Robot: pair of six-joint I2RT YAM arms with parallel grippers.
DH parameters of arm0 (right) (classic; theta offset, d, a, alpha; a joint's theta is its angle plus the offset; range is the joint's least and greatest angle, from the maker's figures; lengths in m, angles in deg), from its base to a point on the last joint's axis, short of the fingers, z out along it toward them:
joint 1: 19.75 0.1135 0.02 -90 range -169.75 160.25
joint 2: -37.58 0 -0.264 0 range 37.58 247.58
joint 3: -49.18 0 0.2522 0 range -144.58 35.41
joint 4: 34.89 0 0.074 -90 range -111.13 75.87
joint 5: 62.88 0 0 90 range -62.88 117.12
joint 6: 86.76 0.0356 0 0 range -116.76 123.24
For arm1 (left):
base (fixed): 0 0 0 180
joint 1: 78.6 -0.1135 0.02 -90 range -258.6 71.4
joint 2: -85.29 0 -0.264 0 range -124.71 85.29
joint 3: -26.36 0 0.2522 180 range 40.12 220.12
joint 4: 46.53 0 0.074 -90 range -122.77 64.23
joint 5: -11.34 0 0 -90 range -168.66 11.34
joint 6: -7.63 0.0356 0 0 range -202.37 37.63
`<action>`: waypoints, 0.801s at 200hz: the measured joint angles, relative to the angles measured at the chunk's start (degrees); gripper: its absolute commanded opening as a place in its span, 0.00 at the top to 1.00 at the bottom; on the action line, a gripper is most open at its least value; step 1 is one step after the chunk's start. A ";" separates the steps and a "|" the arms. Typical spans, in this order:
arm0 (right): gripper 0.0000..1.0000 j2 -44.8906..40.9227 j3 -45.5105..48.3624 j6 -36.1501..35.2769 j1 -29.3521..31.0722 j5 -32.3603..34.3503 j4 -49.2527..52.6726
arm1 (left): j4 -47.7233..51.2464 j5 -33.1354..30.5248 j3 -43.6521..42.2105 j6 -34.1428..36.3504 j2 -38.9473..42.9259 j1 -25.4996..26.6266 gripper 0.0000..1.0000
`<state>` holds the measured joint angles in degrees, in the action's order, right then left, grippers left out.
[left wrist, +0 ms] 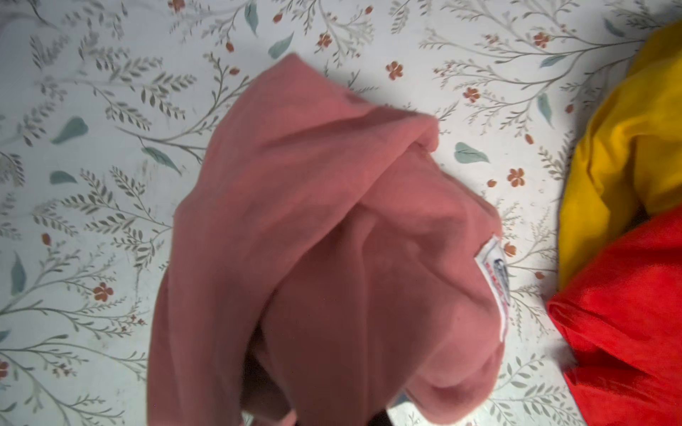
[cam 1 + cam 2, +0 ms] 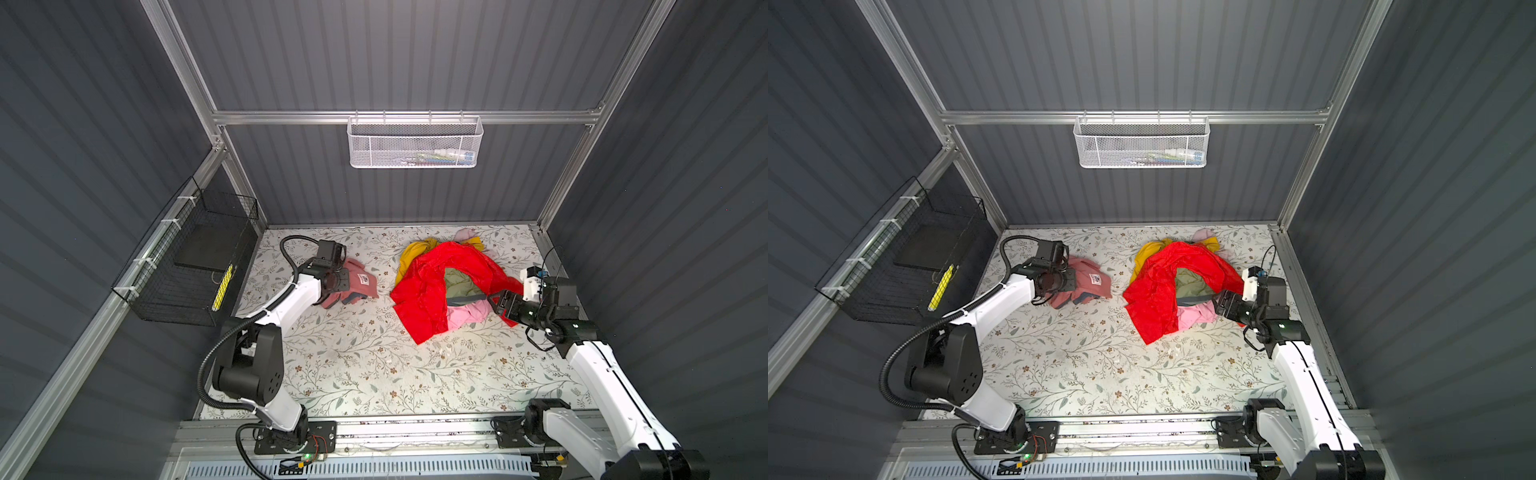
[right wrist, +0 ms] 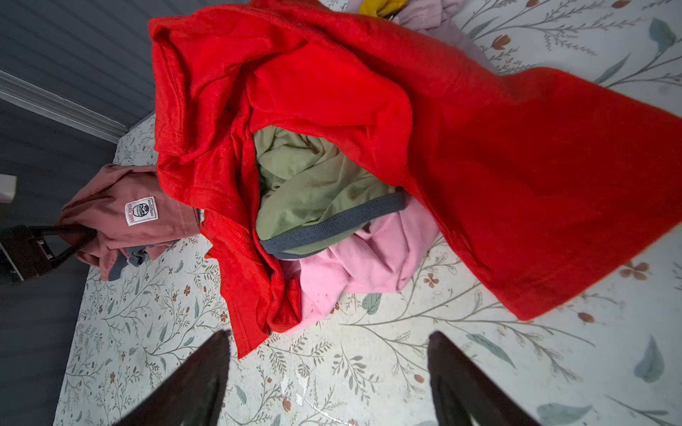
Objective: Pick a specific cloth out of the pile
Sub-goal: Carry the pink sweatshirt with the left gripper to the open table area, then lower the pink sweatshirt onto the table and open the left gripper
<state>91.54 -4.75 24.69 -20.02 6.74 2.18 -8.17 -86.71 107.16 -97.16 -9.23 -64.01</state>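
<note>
Closest to the lens: right tool (image 3: 330,333), dark fingers (image 3: 206,376) spread wide with nothing between them, hovering over bare floral-printed counter (image 3: 147,332) just beside the pile (image 2: 424,291). Heaped mostly from one large bright red garment (image 3: 516,166), wrapped around an olive green piece with a grey-blue band (image 3: 313,177) and a bubblegum-pink cloth (image 3: 369,258); mustard yellow fabric (image 2: 411,253) and a pale pink scrap (image 2: 463,236) tucked at the far side. Left of that heap, across a strip of bare counter: small dusty salmon-pink cloth (image 2: 358,269), white square logo patch (image 3: 141,211) facing up, grey-blue trim (image 3: 118,269) hanging at its lower edge. Pinched at one fold by the left tool (image 2: 345,284), fingers closed on the fabric, seen side-on in the right wrist view; draped and bunched below, contact with the counter not clear. Hung on the rear rail: white mesh basket (image 2: 413,143) holding a few small tube-like items (image 2: 451,157), too blurred to name. Fixed to the left wall: black wire basket (image 2: 187,266) with a dark flat slab (image 2: 205,249) and a slim yellow object (image 2: 222,286) inside.
</note>
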 measured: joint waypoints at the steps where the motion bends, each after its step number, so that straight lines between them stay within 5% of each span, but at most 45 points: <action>1: 0.16 0.00 0.00 -0.02 0.00 0.00 0.00 | -0.02 0.22 0.00 -0.13 -0.28 -0.24 1.00; 30: 0.16 0.00 0.20 -0.04 0.07 0.02 0.00 | -0.04 3.17 0.00 -1.84 -5.46 -4.28 0.97; 51: 0.16 0.00 0.28 -0.04 0.04 0.02 0.00 | -0.02 3.45 0.00 -2.23 -8.35 -5.38 0.76; 78: 0.16 0.00 0.33 -0.04 0.07 0.02 0.00 | 0.26 3.61 0.02 -2.99 -9.62 -5.42 0.34; 108: 0.16 0.00 0.66 -0.04 0.07 0.02 -0.09 | 0.20 1.90 -2.71 -4.11 -5.09 -5.09 0.13; 160: 0.16 0.76 1.18 -0.07 0.07 0.00 -0.15 | 2.25 -6.54 -4.22 -5.40 7.06 3.04 0.12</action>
<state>92.30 -3.57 24.63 -19.95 6.74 2.02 -5.91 -93.25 102.95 -102.56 -2.17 -60.97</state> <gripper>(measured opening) 0.843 0.889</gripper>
